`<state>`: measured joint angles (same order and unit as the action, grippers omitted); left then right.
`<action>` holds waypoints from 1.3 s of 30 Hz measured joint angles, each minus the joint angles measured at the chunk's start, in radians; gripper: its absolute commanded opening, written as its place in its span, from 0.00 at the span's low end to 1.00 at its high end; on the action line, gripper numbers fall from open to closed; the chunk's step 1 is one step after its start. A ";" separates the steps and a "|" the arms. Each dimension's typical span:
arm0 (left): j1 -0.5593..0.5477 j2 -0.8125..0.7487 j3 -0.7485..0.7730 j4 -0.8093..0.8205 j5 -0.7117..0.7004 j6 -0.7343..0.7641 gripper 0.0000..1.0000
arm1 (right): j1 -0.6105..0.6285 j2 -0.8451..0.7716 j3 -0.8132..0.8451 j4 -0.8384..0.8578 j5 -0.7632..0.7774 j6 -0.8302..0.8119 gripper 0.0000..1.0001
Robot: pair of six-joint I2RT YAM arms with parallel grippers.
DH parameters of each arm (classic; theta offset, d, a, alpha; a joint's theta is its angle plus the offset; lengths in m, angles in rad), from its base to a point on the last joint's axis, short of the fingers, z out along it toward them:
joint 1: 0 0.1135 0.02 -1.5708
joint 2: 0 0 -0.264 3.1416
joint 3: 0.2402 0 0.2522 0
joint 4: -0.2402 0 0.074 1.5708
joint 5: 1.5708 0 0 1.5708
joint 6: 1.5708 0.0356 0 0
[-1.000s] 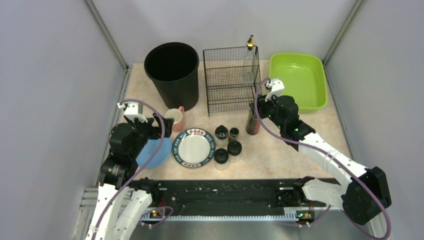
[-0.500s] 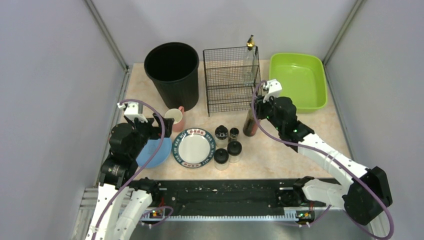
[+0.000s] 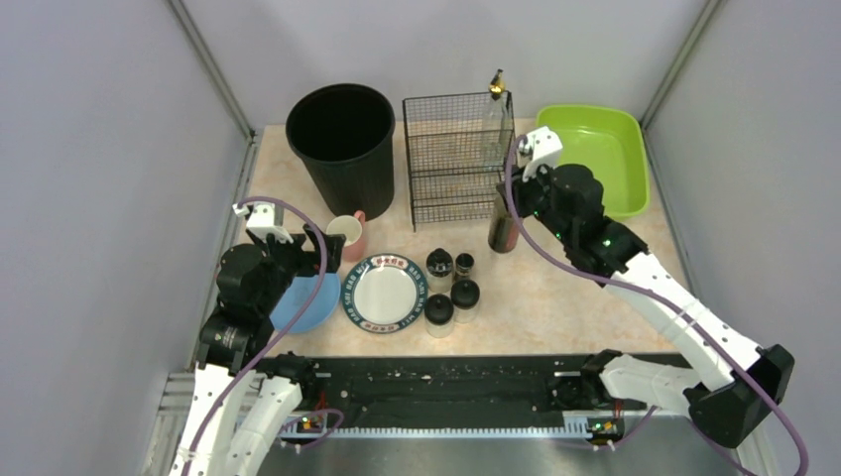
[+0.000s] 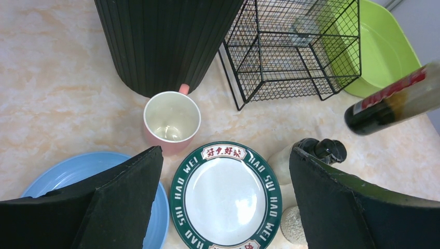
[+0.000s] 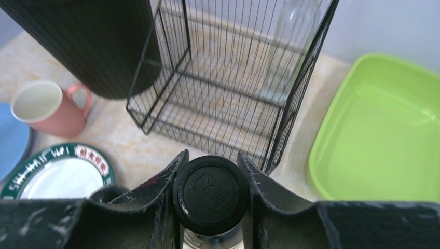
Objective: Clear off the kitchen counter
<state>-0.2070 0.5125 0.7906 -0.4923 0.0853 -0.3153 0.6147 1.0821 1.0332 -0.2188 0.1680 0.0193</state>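
Note:
My right gripper is shut on the black cap of a dark sauce bottle, one finger on each side of it. The bottle hangs tilted by the wire rack's front right corner, and its base looks lifted off the kitchen counter. My left gripper stands open and empty above a green-rimmed white plate, with a blue plate to its left. A pink mug and several black-capped spice jars stand on the counter.
A black bin stands at the back left. The wire rack beside it holds a clear bottle with a gold top. A lime-green tray lies at the back right. Grey walls close in three sides.
My right gripper has closed on the dark bottle's cap, then risen and shifted back toward the rack with it. The left arm has not moved.

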 measured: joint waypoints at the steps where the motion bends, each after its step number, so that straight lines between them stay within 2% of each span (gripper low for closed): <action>1: 0.000 0.000 0.000 0.000 0.000 0.000 0.96 | 0.001 0.000 0.034 -0.006 0.000 -0.011 0.00; 6: 0.000 0.000 0.000 0.000 0.000 0.000 0.96 | 0.003 0.024 0.188 -0.023 0.006 -0.055 0.00; 12: 0.000 0.000 0.000 0.000 0.003 0.000 0.96 | 0.005 0.140 0.380 -0.017 0.008 -0.107 0.00; 25: 0.000 0.000 0.000 0.000 0.003 0.000 0.96 | 0.005 0.511 0.697 0.121 0.023 -0.186 0.00; 36: 0.000 0.000 0.000 0.000 0.003 0.000 0.96 | 0.005 0.868 1.098 0.147 0.062 -0.230 0.00; 39: 0.000 0.000 0.000 0.000 0.003 0.000 0.96 | 0.005 0.929 1.159 0.160 0.069 -0.229 0.00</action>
<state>-0.2073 0.5125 0.7906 -0.4923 0.0883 -0.3149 0.6201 2.0113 2.1925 -0.0586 0.2375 -0.2096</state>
